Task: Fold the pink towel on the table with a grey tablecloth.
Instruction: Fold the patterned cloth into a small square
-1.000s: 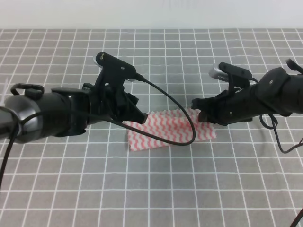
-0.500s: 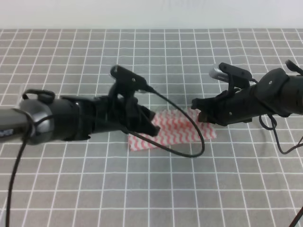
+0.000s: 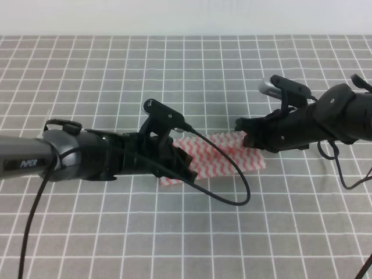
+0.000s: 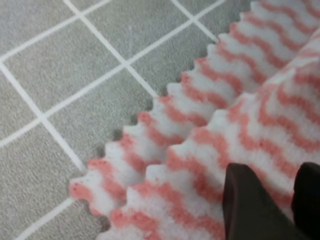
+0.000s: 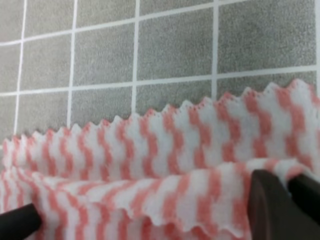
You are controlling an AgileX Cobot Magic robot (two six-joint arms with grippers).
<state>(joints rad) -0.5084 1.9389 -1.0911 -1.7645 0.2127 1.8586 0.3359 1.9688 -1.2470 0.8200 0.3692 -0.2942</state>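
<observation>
pink towel (image 3: 218, 158) lay mid-table on grey tablecloth (image 3: 232, 70), long axis left-right | left gripper (image 3: 183, 168) pinched its left end | right gripper (image 3: 244, 139) pinched its right end, edge doubled over

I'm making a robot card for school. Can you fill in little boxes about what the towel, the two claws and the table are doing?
towel: pink towel, striped, one layer doubled over another
left claw: left gripper low at the towel's left end, fingers pinching the top layer
right claw: right gripper at the towel's right end, holding a lifted edge
table: grey tablecloth with white grid lines
fold: partly done
</observation>
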